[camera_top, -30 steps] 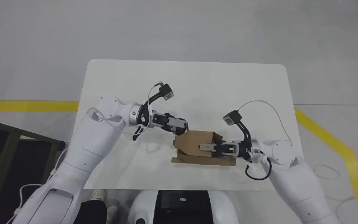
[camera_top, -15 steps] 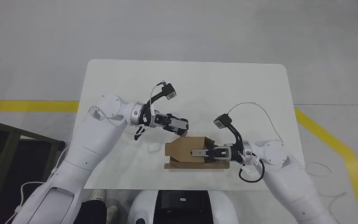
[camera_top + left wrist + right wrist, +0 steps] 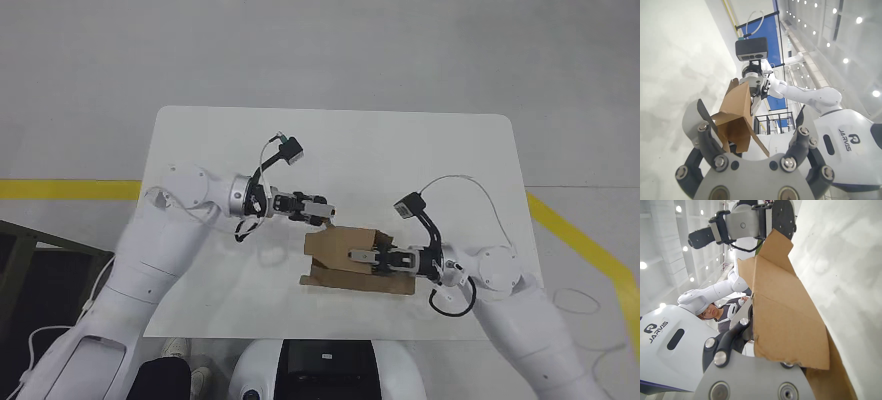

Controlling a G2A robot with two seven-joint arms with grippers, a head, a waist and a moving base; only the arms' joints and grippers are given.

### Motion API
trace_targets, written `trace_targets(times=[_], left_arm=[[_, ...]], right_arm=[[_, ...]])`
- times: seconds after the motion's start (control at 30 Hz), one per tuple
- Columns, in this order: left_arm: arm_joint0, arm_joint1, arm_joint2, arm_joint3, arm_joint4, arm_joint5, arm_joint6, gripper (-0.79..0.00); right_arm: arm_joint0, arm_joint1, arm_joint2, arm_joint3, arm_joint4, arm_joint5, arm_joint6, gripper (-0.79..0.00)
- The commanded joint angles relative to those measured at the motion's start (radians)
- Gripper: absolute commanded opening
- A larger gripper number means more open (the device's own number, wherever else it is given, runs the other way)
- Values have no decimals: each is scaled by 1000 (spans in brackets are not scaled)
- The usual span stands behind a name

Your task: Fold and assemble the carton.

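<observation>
On the white table [image 3: 450, 150], the right gripper [image 3: 360, 257] pinches the creased brown cardboard carton [image 3: 330, 264]; the left gripper [image 3: 326, 212] is spread beside it.

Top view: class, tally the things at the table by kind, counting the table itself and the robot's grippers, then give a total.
carton: 1
grippers: 2, the left gripper and the right gripper
table: 1
Total: 4
</observation>
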Motion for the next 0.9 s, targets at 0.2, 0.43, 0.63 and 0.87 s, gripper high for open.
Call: trace_targets(times=[0.2,0.43,0.63,0.87], left_arm=[[28,11,-22,-65,-11,20,-5,0],[20,5,8,-71,-39,12,-11,0],[16,-3,36,-54,-98,18,-33,0],[11,-8,50,-46,-150,26,-60,0]], right_arm=[[0,2,24,-7,-25,11,-60,-785],[-2,1,29,-13,-34,19,-98,-785],[-14,1,50,-14,-38,5,-148,-785],[-28,3,80,-19,-68,-18,-203,-785]])
